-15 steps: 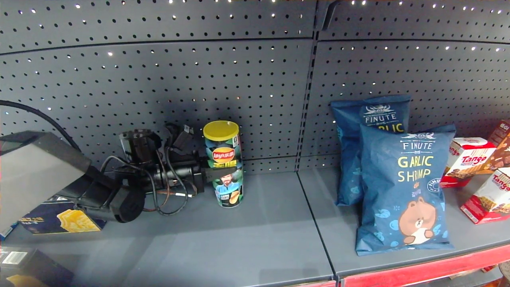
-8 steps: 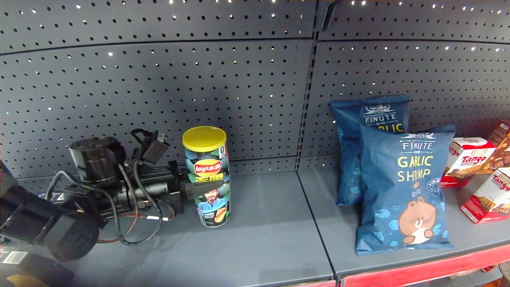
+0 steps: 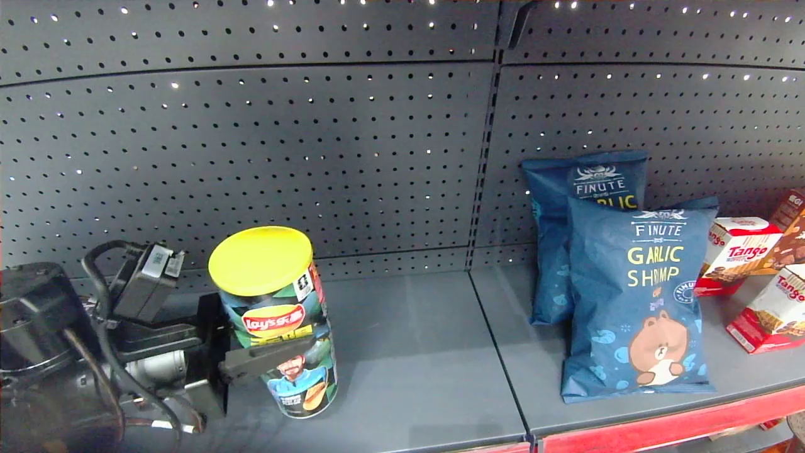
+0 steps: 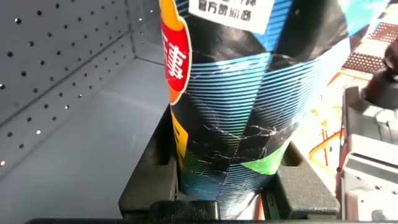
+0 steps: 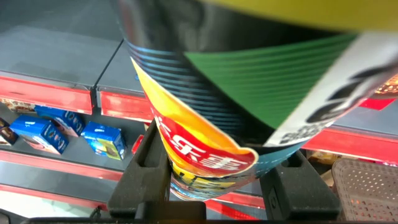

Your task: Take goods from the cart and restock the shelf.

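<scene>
A: Where do we have the chip can [image 3: 277,314]?
B: In our left tool [image 3: 286,352], which is clamped across the can's middle from the side. The can stands upright at the front left of the shelf [image 3: 415,352], well apart from the blue snack bags [image 3: 635,302]. We cannot tell whether its base touches the shelf board.
A: Why do we hold it at the waist?
B: We judge that a mid-body grip guards against tipping. It also leaves the base free to go down flat and lets the label face outward like the bags' fronts.
A: How does it look?
B: It is a tall tube with a flat yellow lid [image 3: 260,259], a red oval logo, blue, green and black stripes, and a figure printed low down. We see creases and dents around its middle.
A: And our right tool [image 5: 217,186]?
B: It is closed on a second can [image 5: 249,93] of the same kind, held tilted, with red-edged lower shelves [image 5: 56,93] beyond it. We reckon it waits its turn.
A: Why this spot?
B: It lies left of the bags, and the boxes [image 3: 736,248] stand further right, so we judge the cans belong on this side.
</scene>
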{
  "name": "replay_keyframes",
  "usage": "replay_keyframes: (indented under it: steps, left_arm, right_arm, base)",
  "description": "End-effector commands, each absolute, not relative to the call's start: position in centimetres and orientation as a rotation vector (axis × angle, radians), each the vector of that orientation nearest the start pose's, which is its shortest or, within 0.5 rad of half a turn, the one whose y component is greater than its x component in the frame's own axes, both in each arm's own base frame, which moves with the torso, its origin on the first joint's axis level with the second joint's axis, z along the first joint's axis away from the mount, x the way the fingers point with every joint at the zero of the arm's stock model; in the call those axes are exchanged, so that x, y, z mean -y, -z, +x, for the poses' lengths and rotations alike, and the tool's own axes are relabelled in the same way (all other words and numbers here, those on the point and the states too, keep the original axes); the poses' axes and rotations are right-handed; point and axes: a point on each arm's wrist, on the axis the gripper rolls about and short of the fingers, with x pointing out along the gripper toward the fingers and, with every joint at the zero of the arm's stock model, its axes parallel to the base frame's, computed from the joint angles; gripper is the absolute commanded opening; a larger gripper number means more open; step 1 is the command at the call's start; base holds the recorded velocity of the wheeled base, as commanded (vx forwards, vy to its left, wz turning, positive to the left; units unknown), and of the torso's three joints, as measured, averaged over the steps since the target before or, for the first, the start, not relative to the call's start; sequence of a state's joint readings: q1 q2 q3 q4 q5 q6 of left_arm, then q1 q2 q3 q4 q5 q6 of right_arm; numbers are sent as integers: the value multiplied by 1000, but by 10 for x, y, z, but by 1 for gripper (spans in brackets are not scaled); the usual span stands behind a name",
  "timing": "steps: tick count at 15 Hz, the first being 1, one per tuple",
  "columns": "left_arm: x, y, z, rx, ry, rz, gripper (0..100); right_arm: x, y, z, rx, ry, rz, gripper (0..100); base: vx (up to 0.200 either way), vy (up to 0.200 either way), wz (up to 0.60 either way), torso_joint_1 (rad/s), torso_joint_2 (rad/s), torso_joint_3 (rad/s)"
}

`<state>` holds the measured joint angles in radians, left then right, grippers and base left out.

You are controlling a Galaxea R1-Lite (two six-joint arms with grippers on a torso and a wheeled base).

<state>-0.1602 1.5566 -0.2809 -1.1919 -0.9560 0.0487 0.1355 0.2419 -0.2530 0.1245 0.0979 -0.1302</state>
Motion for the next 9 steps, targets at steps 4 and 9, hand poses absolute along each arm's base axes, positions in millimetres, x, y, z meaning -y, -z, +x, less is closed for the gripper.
replay_keyframes:
  steps: [4,9]
  left_arm:
    - [48,-140,184,-40,1112,19,0]
    - [48,-125,182,-90,1103,1,0]
  right_arm:
    - [0,-135,-15,-108,-242,-132,0]
    - [0,-135,-15,-106,-239,-132,0]
  base:
    - [0,0,0,0,0,0]
    - [0,0,0,0,0,0]
